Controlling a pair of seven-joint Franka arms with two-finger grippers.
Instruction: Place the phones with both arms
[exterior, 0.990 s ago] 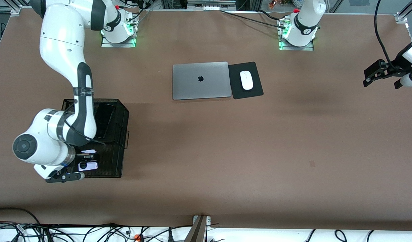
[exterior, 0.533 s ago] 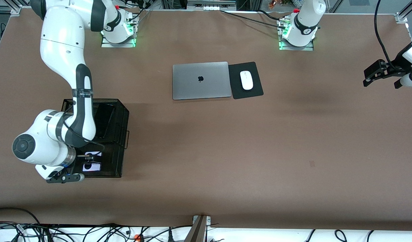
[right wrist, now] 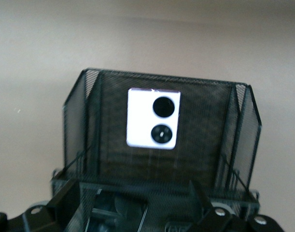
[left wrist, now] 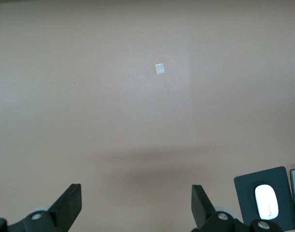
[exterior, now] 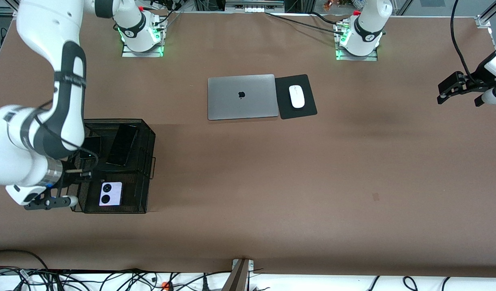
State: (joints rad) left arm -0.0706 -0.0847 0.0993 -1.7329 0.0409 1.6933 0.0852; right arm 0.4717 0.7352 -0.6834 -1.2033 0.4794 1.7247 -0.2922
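The right hand hangs over the black mesh tray at the right arm's end of the table, its fingers spread wide and holding nothing. All three phones lie in that tray: the lavender-white phone with two black circles in the compartment nearest the front camera, and farther from it the small black phone beside the long slim black phone. As a judgement, a low sweep of the hand could catch the tray's wire wall and drag the whole tray. At mid-table the grey laptop shows only an apple logo, no readable writing; beside it a white mouse sits on a black pad. The left hand waits over the bare table end, fingers wide apart and empty
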